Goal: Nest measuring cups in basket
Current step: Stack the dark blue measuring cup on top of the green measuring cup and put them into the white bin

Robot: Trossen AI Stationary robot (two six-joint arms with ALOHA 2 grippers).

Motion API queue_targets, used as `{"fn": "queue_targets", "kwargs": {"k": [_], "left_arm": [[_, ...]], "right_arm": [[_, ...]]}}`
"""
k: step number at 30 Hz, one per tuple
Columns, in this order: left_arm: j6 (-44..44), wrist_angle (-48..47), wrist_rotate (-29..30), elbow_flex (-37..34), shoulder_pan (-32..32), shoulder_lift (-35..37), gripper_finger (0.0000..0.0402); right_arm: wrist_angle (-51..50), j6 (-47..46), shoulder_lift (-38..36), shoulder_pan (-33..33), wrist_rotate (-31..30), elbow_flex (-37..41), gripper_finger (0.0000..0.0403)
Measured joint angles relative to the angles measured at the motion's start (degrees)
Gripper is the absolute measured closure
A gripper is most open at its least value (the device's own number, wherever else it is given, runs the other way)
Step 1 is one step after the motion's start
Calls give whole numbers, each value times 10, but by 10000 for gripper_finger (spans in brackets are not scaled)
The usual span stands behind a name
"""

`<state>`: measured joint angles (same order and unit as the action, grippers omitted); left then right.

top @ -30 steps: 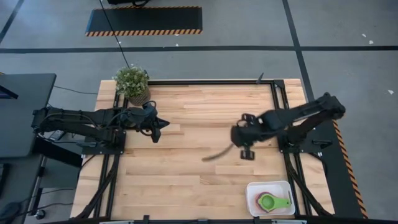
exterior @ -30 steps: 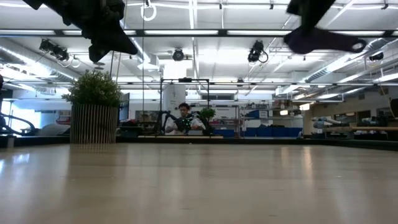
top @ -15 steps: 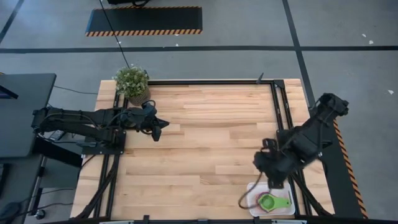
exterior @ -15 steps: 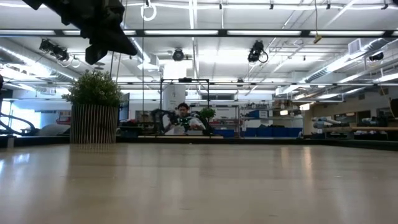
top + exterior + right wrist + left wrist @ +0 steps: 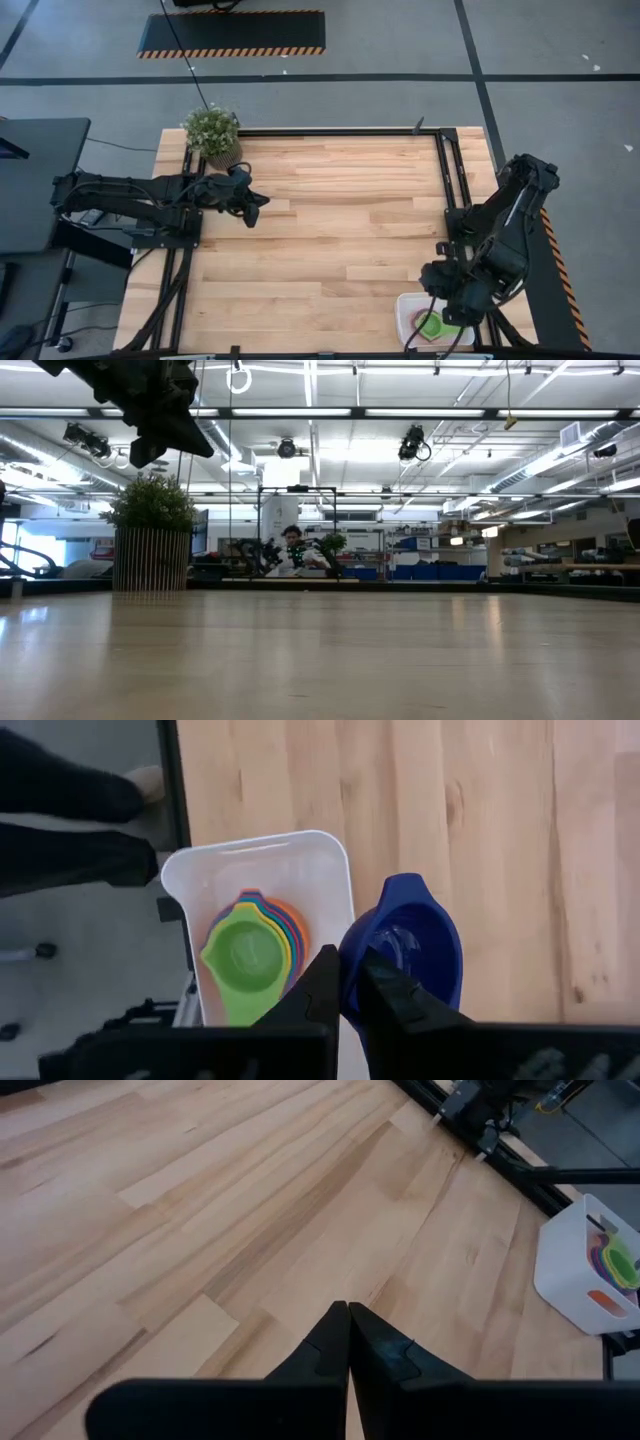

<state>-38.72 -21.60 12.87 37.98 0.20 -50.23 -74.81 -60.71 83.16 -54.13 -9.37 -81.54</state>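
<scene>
Right wrist view alone shows jaws gripping dark blue cup (image 5: pixel 405 952), seemingly above basket (image 5: pixel 330 885).

the table (image 5: pixel 200 1210) is pale jointed wood, smooth with a soft satin sheen; the basket (image 5: pixel 310 870) looks like smooth white plastic. between the right gripper (image 5: pixel 350 982)'s matt black fingers, the dark blue cup (image 5: pixel 415 945) is glossy plastic; the green cup (image 5: pixel 245 960) beside it looks matt.

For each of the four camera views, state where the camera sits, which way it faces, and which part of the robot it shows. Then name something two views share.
High: overhead, straight down; both arms, table, basket.
Low: tabletop height, level towards the room; left arm overhead, potted plant.
Left wrist: past the shut left gripper across the wood.
Right wrist: down past the right gripper, holding the dark blue cup beside the nested cups.
Shared: the basket shows in the high and both wrist views.
</scene>
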Motion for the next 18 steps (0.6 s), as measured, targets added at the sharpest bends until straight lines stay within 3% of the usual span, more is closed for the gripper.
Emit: {"fn": "queue_targets", "kwargs": {"k": [10,18], "left_arm": [[-7,-17,0,0,0,0,388],[-6,-33,0,0,0,0,388]], "right_arm": [[107,-92,64,-21,1,0,383],[123,-164,126,-35,20,0,383]]}}
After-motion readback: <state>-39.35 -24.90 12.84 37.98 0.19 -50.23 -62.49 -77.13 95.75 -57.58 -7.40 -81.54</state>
